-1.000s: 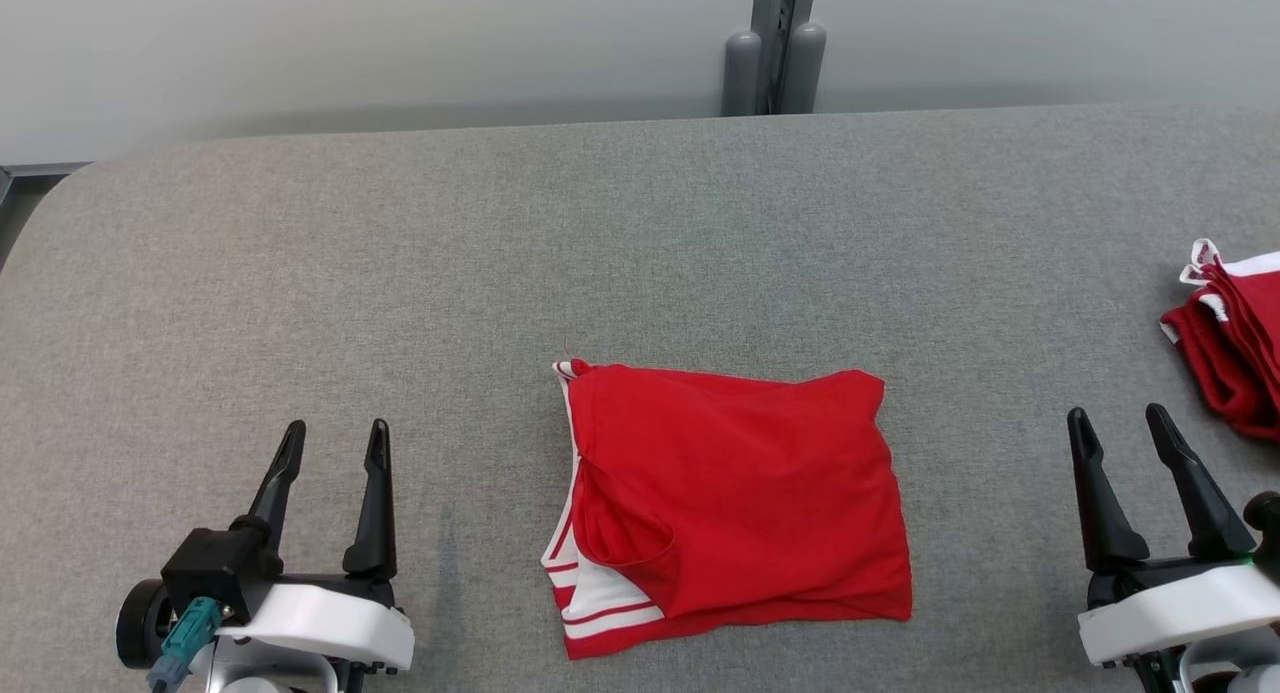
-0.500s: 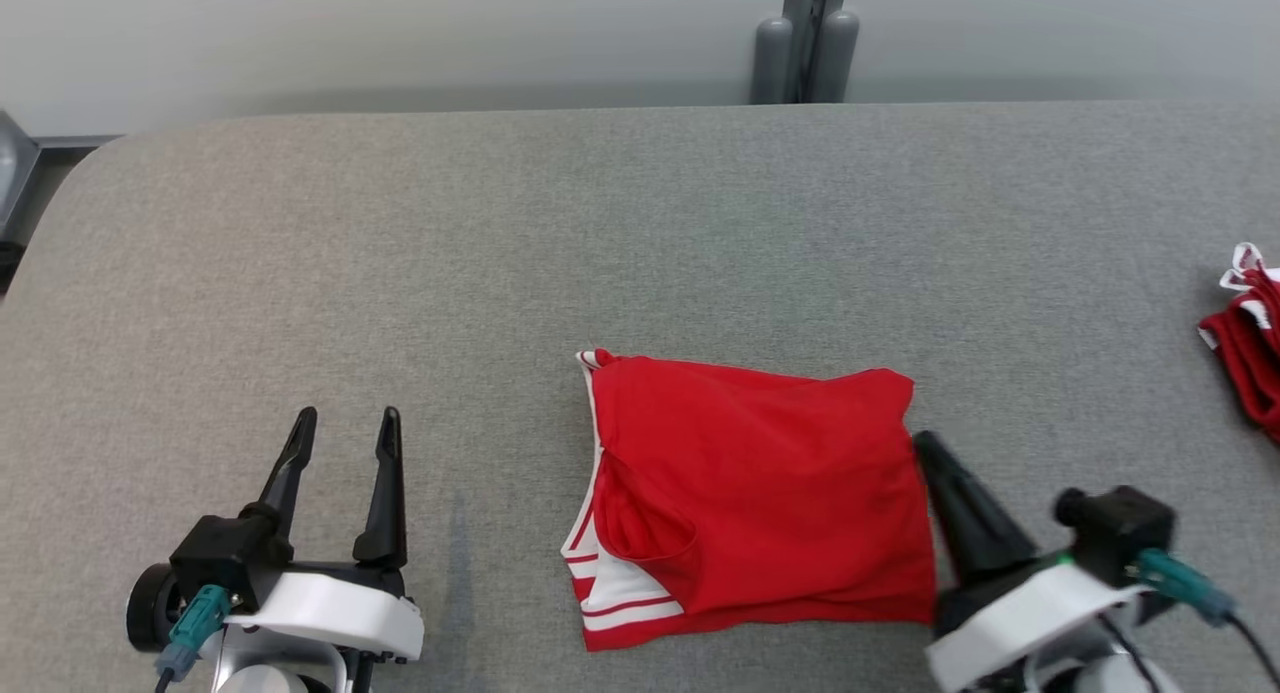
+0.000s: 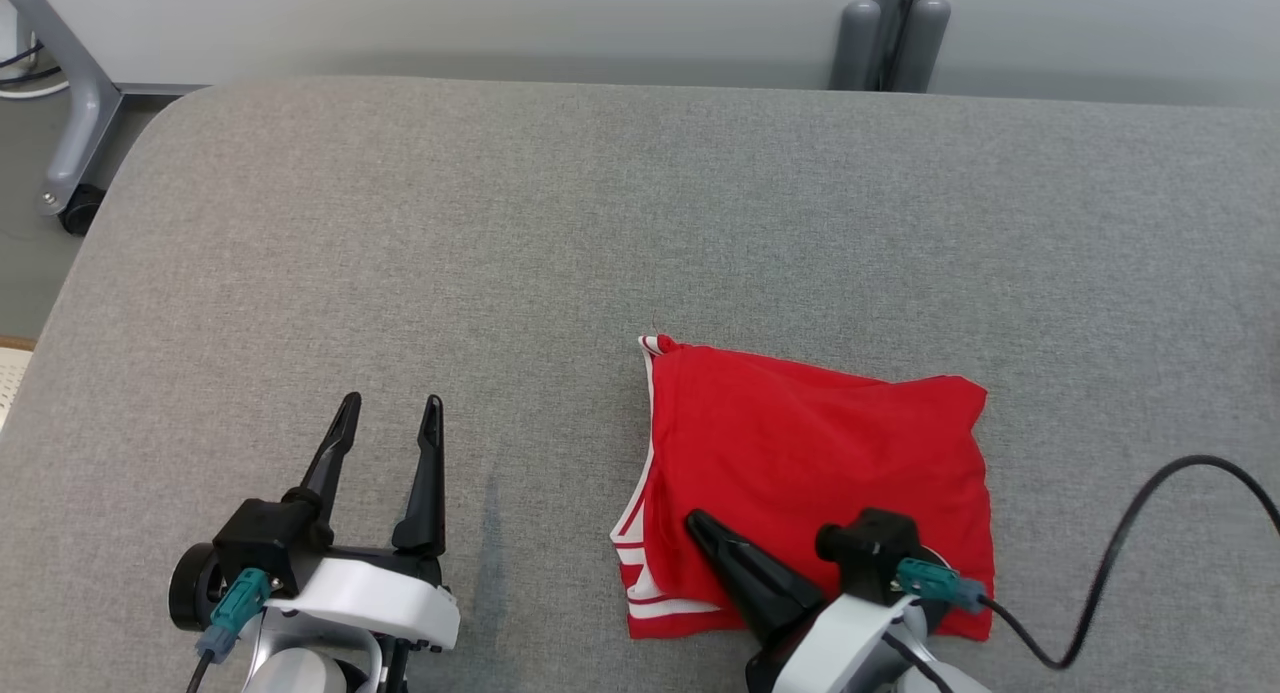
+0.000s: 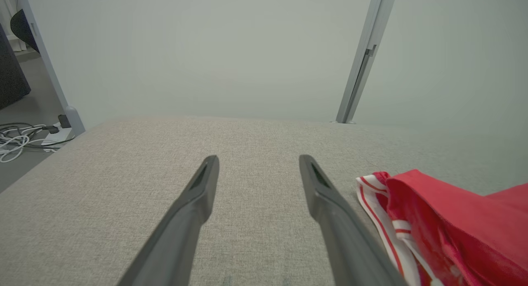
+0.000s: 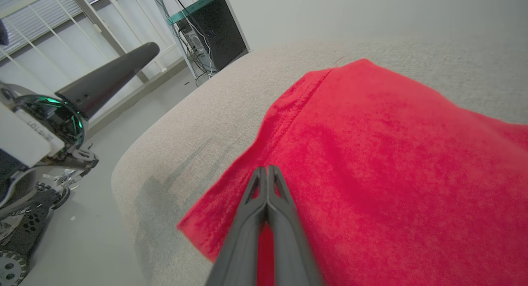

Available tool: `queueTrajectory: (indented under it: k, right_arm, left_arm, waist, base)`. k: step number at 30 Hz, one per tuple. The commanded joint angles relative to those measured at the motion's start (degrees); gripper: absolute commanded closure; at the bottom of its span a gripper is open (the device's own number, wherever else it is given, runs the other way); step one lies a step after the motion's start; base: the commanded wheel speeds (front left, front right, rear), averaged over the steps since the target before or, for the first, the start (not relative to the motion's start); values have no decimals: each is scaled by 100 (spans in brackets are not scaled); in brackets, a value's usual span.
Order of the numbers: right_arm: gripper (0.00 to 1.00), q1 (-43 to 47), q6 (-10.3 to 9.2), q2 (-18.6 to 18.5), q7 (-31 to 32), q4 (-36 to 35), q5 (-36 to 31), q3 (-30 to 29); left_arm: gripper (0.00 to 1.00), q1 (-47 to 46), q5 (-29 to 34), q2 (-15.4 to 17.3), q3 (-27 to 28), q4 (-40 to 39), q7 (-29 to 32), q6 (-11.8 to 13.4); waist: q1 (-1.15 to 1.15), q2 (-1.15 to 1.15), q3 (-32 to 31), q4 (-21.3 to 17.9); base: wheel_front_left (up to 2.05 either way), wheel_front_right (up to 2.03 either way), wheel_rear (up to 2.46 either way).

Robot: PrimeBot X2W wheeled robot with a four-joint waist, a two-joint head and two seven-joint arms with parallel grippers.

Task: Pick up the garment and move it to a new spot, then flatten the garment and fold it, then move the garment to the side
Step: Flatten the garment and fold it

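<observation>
The garment (image 3: 830, 443) is a red piece with white-striped trim, lying folded in a rough square on the grey table (image 3: 500, 223). My right gripper (image 3: 697, 520) is shut, its fingers pressed together and pointing left across the garment's near part with no cloth between them. In the right wrist view its tips (image 5: 267, 169) hover over the red garment (image 5: 392, 145) near a front corner. To the left of the garment my left gripper (image 3: 391, 401) stands open above bare table. The left wrist view has the left gripper (image 4: 259, 158) with the garment's striped edge (image 4: 383, 220) at its right.
The table's rounded left edge drops to the floor, where a grey stand leg with a caster (image 3: 70, 93) is. A grey post (image 3: 893, 28) rises behind the table's far edge. A black cable (image 3: 1130, 513) loops from my right wrist. Loose cables (image 4: 20, 137) lie on the floor.
The head camera has turned left, so everything sits further right in the picture. My right gripper has shut and swung in from the right over the garment's near part. The left gripper has stayed open.
</observation>
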Motion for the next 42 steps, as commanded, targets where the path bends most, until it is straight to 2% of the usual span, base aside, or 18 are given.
queueTrajectory:
  k: [1, 6, 10, 14, 18, 19, 20, 21, 22, 26, 31, 42]
  right_arm:
    - [100, -149, 1, -57, -60, 102, 60, 165]
    - [100, -364, 1, -76, -42, 348, 223, 639]
    - [100, -466, 1, -81, -219, 378, 350, 700]
    - [100, -435, 1, -266, -482, 264, 510, 238]
    - [100, -156, 1, -521, -621, 159, 563, -727]
    - [84, -79, 1, -605, -648, 144, 514, -996]
    - [53, 9, 1, -662, -647, 117, 472, -1268]
    - [10, 104, 2, -716, -669, 91, 410, -1518]
    - [0, 210, 2, -773, -681, 78, 337, -1771]
    - [0, 567, 1, -905, -680, -85, 8, -2643]
    - [0, 992, 1, -832, -543, -460, -386, -3289]
    - [0, 1928, 1, -472, 49, -1480, -958, -3782]
  left_arm:
    - [0, -104, -12, 12, 8, 23, -37, -10]
    - [0, -98, -32, 21, 26, 41, -58, 22]
    - [0, -90, -44, 33, 39, 55, -75, 39]
    - [0, -21, -42, 59, 50, 60, -93, 66]
    - [0, 37, -66, 89, 39, 41, -90, 44]
    - [0, 50, -72, 99, 35, 33, -85, 45]
    - [0, 66, -75, 106, 32, 30, -72, 47]
    - [0, 92, -81, 117, 33, 26, -65, 50]
    - [0, 114, -85, 131, 34, 13, -59, 55]
    - [0, 209, -119, 192, 76, -47, -43, 74]
    - [0, 403, -147, 296, 134, -111, 5, 122]
    - [0, 897, -252, 523, 215, -359, 252, 212]
  waist:
    - [0, 0, 4, 17]
    - [0, 0, -2, -1]
    - [0, 0, -16, -44]
    - [0, 0, -114, -142]
    - [0, 0, -232, -202]
    - [0, 0, -261, -218]
    - [0, 0, -288, -229]
    - [0, 0, -324, -242]
    - [0, 0, -351, -257]
    - [0, 0, -477, -342]
    - [0, 0, -705, -437]
    - [0, 0, -1187, -597]
  base:
    - [0, 0, 0]
    - [0, 0, 0]
    - [0, 0, 0]
    - [0, 0, 0]
    - [0, 0, 0]
    - [0, 0, 0]
    - [0, 0, 0]
    - [0, 0, 0]
    - [0, 0, 0]
    - [0, 0, 0]
    - [0, 0, 0]
    - [0, 0, 0]
